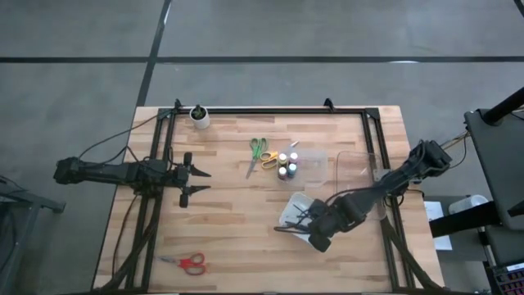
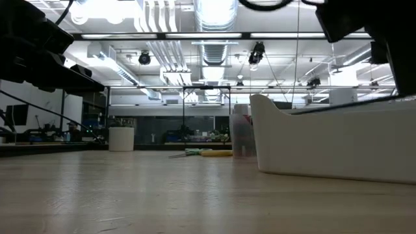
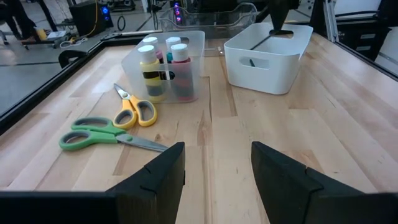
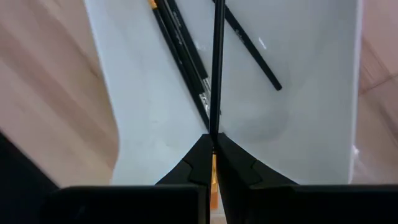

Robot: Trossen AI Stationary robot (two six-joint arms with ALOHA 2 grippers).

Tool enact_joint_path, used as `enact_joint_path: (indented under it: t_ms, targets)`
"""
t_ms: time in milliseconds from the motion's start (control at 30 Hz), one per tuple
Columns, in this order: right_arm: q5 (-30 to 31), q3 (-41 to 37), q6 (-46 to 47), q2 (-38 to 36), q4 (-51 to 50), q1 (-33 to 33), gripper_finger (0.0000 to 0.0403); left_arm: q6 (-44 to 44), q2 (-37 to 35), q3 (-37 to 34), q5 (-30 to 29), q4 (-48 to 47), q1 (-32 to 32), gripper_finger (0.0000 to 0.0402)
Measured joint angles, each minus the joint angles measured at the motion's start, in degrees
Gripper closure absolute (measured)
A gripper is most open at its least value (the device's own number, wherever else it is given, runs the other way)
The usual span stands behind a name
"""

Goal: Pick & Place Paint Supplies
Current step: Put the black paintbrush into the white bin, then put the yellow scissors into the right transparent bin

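My right gripper hovers over the white tray, shut on a thin dark brush. Several more dark brushes lie on the tray's floor. Paint bottles with pale caps stand in a clear box. Green scissors and yellow scissors lie flat beside that box, and red scissors lie near the table's near-left corner. My left gripper is open at the table's left, pointing toward the scissors and bottles. My right gripper pinches the brush near one end between its two fingertips, with a short orange stub showing behind them. The brush runs on ahead in line with the fingers, slanting down into the tray. Whether its far end touches the tray floor, I cannot tell.
A small white cup stands at the far-left edge. An empty clear container sits right of the bottle box. A black frame runs along the table's far, left and right edges. Bare wood lies between my left gripper and the tray.
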Motion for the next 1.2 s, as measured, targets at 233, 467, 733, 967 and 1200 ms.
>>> enact_joint_path:
  t_ms: [233,467,733,967,1200]
  targets:
    - [0.5,-0.1,-1.1,3.6,0.1,0.0,0.0392,0.0,0.0,0.0,0.0,0.0,0.0,0.0215]
    - [2.4,-0.2,-2.5,4.8,1.3,0.0,0.0392,0.0,0.0,0.0,0.0,0.0,0.0,0.0215]
    - [5.0,-0.3,-2.8,4.8,1.9,0.0,0.0392,0.0,0.0,0.0,0.0,0.0,0.0,0.0215]
    - [5.0,-1.0,-1.4,4.8,2.8,0.0,0.0386,0.0,0.0,0.0,0.0,0.0,0.0,0.0215]
    - [4.7,-3.0,-1.3,4.8,6.5,0.0,0.0312,0.0,0.0,0.0,0.0,0.0,0.0,0.0215]
